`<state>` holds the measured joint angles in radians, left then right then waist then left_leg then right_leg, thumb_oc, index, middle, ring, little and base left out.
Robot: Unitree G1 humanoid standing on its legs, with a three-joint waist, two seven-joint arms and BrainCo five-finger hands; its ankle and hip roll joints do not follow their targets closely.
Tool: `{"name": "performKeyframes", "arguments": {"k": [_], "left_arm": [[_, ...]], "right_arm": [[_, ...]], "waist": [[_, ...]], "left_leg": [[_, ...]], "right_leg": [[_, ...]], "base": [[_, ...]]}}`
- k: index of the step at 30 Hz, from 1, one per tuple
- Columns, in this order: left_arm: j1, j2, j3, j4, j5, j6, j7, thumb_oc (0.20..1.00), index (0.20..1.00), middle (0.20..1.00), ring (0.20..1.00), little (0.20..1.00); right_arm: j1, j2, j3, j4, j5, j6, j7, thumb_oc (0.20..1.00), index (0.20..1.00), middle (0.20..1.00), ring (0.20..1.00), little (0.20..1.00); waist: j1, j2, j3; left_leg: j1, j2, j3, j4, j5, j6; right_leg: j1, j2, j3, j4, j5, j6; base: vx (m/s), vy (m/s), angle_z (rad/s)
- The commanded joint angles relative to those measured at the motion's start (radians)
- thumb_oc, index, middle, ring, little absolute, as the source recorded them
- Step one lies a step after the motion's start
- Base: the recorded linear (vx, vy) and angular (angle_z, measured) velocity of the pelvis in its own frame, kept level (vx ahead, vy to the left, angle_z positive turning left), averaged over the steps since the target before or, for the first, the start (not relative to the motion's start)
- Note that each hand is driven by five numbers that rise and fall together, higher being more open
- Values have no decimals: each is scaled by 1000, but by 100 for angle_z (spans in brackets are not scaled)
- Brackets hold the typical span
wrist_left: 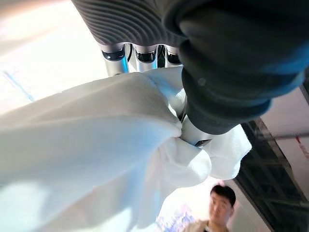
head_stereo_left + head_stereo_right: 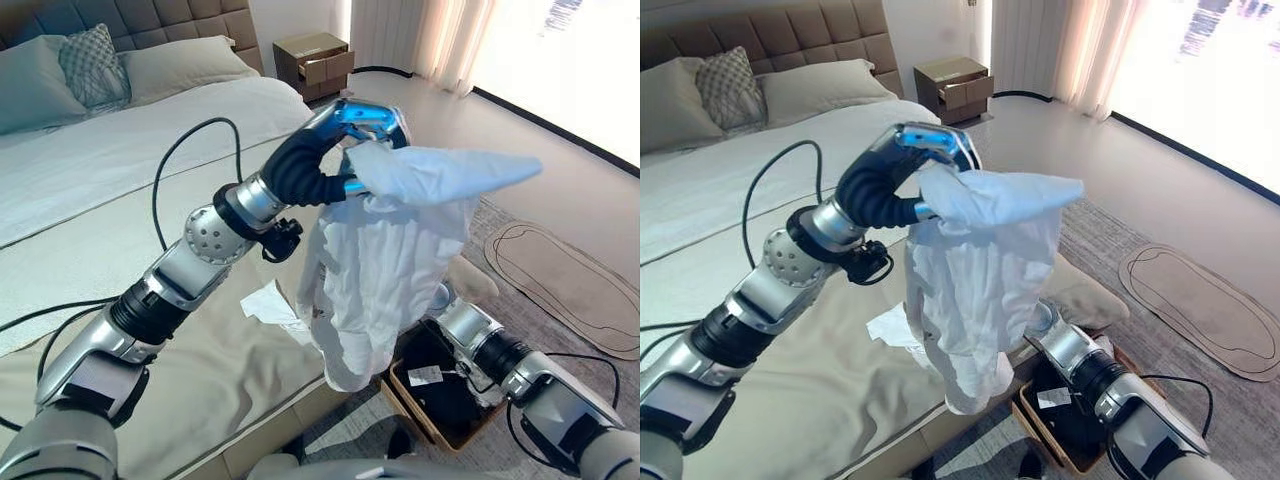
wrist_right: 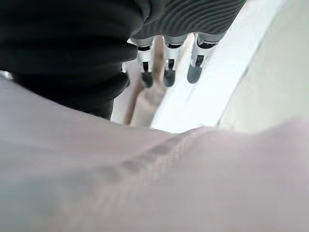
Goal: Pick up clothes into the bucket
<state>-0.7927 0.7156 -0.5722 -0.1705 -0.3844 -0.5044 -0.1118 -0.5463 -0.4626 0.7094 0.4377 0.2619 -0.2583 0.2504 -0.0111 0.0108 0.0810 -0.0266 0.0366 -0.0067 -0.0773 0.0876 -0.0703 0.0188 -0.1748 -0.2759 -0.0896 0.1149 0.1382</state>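
My left hand (image 2: 362,124) is raised above the bed's edge and shut on a white garment (image 2: 375,270), its thumb (image 1: 227,87) pinching the cloth against the fingers. The garment hangs down in long folds, its lower end just above a tan bucket (image 2: 404,388) on the floor by the bed, with dark cloth inside. My right arm reaches in from the lower right beside the bucket. My right hand (image 3: 166,67) lies behind the hanging garment with straight fingers and holds nothing. A second small white cloth (image 2: 268,303) lies on the bed.
The beige bed (image 2: 200,370) spreads to the left, with pillows (image 2: 95,65) at its head. A wooden nightstand (image 2: 313,62) stands beyond it. A grey rug (image 2: 560,270) and a beige mat (image 2: 472,278) lie on the floor. A person (image 1: 219,203) stands nearby.
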Motion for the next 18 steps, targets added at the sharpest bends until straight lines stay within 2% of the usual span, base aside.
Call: {"name": "performKeyframes", "arguments": {"k": [1,2,3,4,6,7,8,13,18], "left_arm": [[-114,18,16,79,-48,-26,7,200,200,200,200,200],[-107,25,22,82,-61,-26,1,200,200,200,200,200],[-84,39,44,86,-85,-27,-4,200,200,200,200,200],[-83,39,44,86,-86,-27,-5,200,200,200,200,200],[-41,47,93,71,-90,-28,4,200,200,200,200,200],[-40,46,93,70,-89,-27,4,200,200,200,200,200],[-10,63,132,54,-75,-31,18,200,200,200,200,200],[48,80,196,64,-49,-27,34,200,200,200,200,200],[91,76,257,111,41,-23,56,200,200,200,200,200]], "right_arm": [[-1,-16,-39,-16,36,-26,-31,1000,1000,1000,1000,1000],[17,-24,-68,10,28,-28,-55,1000,1000,1000,1000,1000],[52,-35,-151,73,-14,-37,-134,1000,1000,1000,1000,1000],[52,-34,-152,72,-16,-37,-135,1000,1000,1000,1000,1000],[102,-28,-294,103,-39,-47,-250,1000,1000,1000,1000,1000],[105,-28,-295,101,-40,-46,-251,1000,1000,1000,1000,1000],[141,-25,-383,77,-24,-60,-294,1000,1000,1000,1000,1000],[238,-40,-459,-14,13,-70,-262,1000,1000,1000,1000,1000],[363,-63,-486,-113,140,-71,-106,1000,1000,1000,1000,1000]], "waist": [[14,-47,-47],[14,-47,-48],[9,-46,-50],[10,-46,-50],[0,-43,-54],[1,-43,-55],[-6,-41,-56],[-15,-42,-58],[-25,-49,-58]], "left_leg": [[16,3,7,2,-19,-16],[18,3,7,2,-19,-16],[20,2,8,3,-21,-13],[20,2,9,3,-21,-13],[24,3,11,3,-24,-11],[24,3,12,4,-25,-12],[27,3,12,4,-26,-11],[32,6,12,3,-28,-12],[35,11,12,4,-27,-16]], "right_leg": [[14,-31,-16,11,17,62],[15,-32,-16,11,18,63],[15,-31,-15,11,19,64],[16,-31,-15,11,19,64],[17,-30,-9,13,19,64],[17,-30,-9,13,19,64],[19,-29,-7,14,17,64],[23,-26,-6,15,12,62],[28,-21,-7,17,4,61]], "base": [[35,-9,1],[0,0,0],[22,-10,3],[19,-8,10],[22,0,7],[27,-2,-4],[16,-5,-6],[5,-2,-3],[0,0,0]]}}
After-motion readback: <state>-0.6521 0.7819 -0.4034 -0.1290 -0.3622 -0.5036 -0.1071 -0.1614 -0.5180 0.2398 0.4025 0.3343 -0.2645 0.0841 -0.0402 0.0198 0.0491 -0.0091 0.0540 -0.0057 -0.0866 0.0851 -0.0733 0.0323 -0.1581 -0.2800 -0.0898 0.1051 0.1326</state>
